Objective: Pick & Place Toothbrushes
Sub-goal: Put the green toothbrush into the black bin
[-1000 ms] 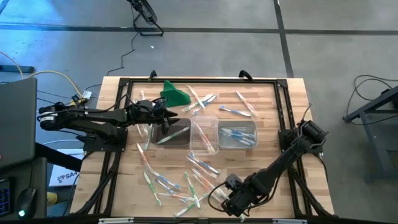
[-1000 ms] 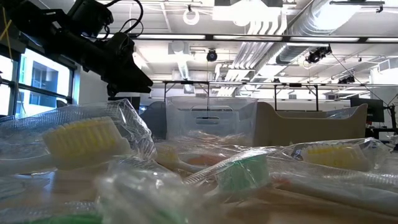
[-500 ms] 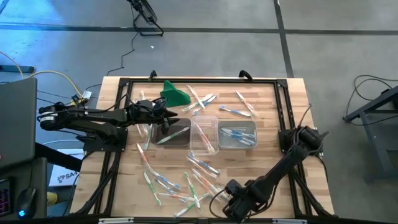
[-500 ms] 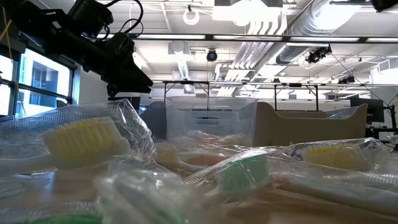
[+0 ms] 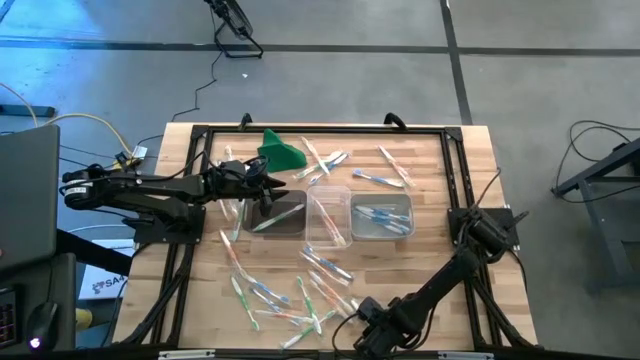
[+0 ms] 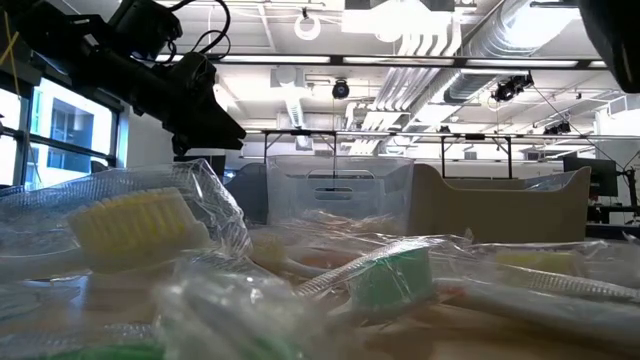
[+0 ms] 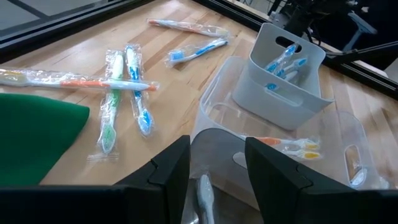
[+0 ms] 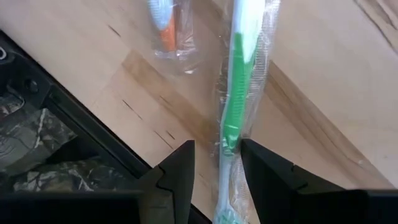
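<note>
Pale wooden slatted bench [image 5: 430,170], framed by black rails. Three rectangular plastic tubs [image 5: 330,217] stood mid-bench, touching in a row. Solid green cloth lump [image 5: 281,152] lay beside the far rail. Thin plastic-wrapped toothbrushes [image 5: 300,295], whitish with green, orange or blue parts, lay scattered near the front edge and behind the tubs; some lay inside the tubs. Left gripper [image 7: 216,177] hovered over the left tub, jaws parted, empty. Right gripper [image 8: 216,167] at the bench's front edge, jaws released, straddling a green-handled wrapped toothbrush [image 8: 238,68].
</note>
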Tool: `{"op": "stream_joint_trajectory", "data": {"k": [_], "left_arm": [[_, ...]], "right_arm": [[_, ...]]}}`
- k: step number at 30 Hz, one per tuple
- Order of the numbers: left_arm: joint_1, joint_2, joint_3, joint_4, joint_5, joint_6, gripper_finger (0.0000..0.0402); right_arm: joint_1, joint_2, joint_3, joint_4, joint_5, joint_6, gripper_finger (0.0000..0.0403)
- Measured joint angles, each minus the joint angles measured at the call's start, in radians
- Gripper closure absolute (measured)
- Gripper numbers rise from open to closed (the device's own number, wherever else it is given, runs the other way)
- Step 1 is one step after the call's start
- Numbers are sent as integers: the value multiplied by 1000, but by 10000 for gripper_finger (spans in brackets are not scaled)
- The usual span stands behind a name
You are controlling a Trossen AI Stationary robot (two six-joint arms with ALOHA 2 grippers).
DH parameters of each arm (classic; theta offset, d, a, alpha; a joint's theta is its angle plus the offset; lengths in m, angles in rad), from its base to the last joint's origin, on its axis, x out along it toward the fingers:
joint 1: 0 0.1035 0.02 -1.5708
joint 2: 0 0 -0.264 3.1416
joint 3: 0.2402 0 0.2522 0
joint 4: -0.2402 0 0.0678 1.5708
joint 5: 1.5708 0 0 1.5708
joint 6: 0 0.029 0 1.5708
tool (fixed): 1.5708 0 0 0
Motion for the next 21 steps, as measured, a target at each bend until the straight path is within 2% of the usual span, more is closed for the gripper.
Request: {"op": "stream_joint_trajectory", "data": {"k": [7,10,16,21], "left_arm": [[0,0,0,0,0,8,250],[0,0,0,0,0,24,250],[0,0,0,0,0,26,250],[0,0,0,0,0,26,250]], "right_arm": [[-1,15,-1,-23,28,1,280],[-3,16,-2,-27,19,1,304],[-3,18,-4,-28,21,1,383],[-3,18,-4,-26,25,1,388]]}}
